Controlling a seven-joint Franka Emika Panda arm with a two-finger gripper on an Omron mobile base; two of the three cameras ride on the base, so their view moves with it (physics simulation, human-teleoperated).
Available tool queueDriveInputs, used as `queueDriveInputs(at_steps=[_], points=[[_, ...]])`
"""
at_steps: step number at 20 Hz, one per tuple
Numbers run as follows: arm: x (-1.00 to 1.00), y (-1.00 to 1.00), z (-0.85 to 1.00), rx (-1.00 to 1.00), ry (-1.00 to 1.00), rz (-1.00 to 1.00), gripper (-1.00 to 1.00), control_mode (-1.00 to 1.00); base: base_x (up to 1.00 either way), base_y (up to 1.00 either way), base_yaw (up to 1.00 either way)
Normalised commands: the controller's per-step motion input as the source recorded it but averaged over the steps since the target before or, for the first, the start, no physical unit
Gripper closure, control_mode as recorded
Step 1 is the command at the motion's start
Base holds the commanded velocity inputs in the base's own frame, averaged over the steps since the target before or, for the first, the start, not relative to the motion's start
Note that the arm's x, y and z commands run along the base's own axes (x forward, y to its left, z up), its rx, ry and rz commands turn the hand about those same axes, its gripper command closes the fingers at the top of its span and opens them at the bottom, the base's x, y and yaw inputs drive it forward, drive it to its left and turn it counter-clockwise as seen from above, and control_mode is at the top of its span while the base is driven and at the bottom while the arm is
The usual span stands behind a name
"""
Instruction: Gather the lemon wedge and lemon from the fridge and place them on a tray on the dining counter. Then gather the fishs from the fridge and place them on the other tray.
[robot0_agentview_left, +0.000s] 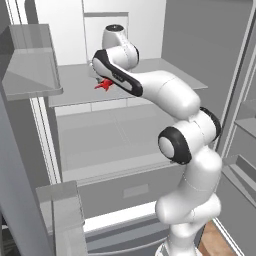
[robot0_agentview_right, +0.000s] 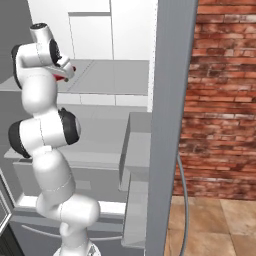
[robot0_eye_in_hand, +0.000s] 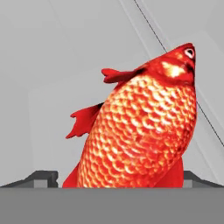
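The fridge (robot0_agentview_left: 150, 30) stands open with the arm reaching deep inside, over a pale grey shelf (robot0_agentview_left: 165, 70) in its upper part. That puts the work in the second half of the task, the gathering of the fish for the blue tray; the trays and the dining table are outside these pictures, so how far the lemon part got cannot be judged from here.

One fish (robot0_eye_in_hand: 144, 127) is in the gripper, over the middle part of that shelf; in the left base view only its red tail (robot0_agentview_left: 103, 86) pokes out past the wrist. In the hand view it sits right ahead, between the two dark fingers (robot0_eye_in_hand: 43, 178), which are spread wide on either side and hold it between them.

The next move likely carries the held fish out of the fridge.

Hidden: the fingertips' actual contact with the fish, its lower body, and any second fish.
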Motion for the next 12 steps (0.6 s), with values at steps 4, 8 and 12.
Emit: queueDriveInputs(at_steps=[4, 8, 12], points=[[0.21, 0.22, -0.34, 0.00, 0.04, 0.00, 1.00, -1.00, 0.00, 0.00, 0.00], [-0.08, 0.08, -0.30, 0.00, -0.04, 0.00, 1.00, -1.00, 0.00, 0.00, 0.00], [-0.62, 0.00, -0.37, 0.00, -0.19, 0.00, 1.00, -1.00, 0.00, 0.00, 0.00]])
